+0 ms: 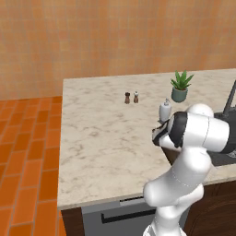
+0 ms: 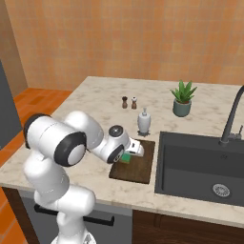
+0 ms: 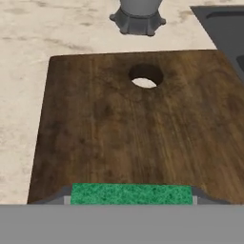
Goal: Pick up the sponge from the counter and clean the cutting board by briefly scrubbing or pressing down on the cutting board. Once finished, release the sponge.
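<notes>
The dark brown cutting board point(image 2: 141, 167) lies on the beige marble counter point(image 2: 95, 107), just left of the sink. My gripper point(image 2: 129, 153) reaches down over the board's left part and is shut on the green sponge point(image 2: 125, 157). In the hand view the sponge point(image 3: 131, 194) sits between my fingertips point(image 3: 60, 196) as a green strip low against the cutting board point(image 3: 133, 133). The board's round hole point(image 3: 145, 76) lies ahead of it. I cannot tell whether the sponge presses on the wood. My arm hides the board in the left base view.
A dark sink basin point(image 2: 200, 167) with a black faucet point(image 2: 231, 119) borders the board on the right. A white soap dispenser point(image 2: 144, 120) stands just behind the board. Farther back are two small shakers point(image 2: 129, 102) and a potted plant point(image 2: 183, 99).
</notes>
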Motion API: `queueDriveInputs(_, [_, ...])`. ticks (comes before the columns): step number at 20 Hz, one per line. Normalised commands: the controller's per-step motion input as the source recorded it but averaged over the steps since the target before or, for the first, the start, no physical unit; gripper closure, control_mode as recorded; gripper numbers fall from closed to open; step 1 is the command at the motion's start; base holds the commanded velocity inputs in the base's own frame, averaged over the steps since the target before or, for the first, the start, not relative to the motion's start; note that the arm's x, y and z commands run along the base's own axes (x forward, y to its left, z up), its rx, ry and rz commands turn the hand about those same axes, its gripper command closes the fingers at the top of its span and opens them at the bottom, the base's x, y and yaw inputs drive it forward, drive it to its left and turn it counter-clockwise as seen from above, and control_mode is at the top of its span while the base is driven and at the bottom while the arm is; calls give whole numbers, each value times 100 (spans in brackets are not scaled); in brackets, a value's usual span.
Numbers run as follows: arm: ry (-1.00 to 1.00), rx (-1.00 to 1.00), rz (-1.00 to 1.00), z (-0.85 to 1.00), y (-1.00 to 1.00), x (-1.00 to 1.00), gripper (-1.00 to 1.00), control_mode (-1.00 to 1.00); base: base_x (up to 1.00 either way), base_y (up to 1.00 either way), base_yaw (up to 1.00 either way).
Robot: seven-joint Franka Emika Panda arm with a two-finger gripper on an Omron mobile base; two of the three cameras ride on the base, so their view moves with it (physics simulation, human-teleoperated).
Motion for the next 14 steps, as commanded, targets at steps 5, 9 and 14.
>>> queueDriveInputs(5, [0, 2, 0, 0, 0, 60, 100, -100, 0, 0, 0])
queueDriveInputs(9, [0, 0, 0, 0, 0, 1, 100, -100, 0, 0, 0])
queueDriveInputs(14, [0, 0, 0, 0, 0, -42, 100, -100, 0, 0, 0])
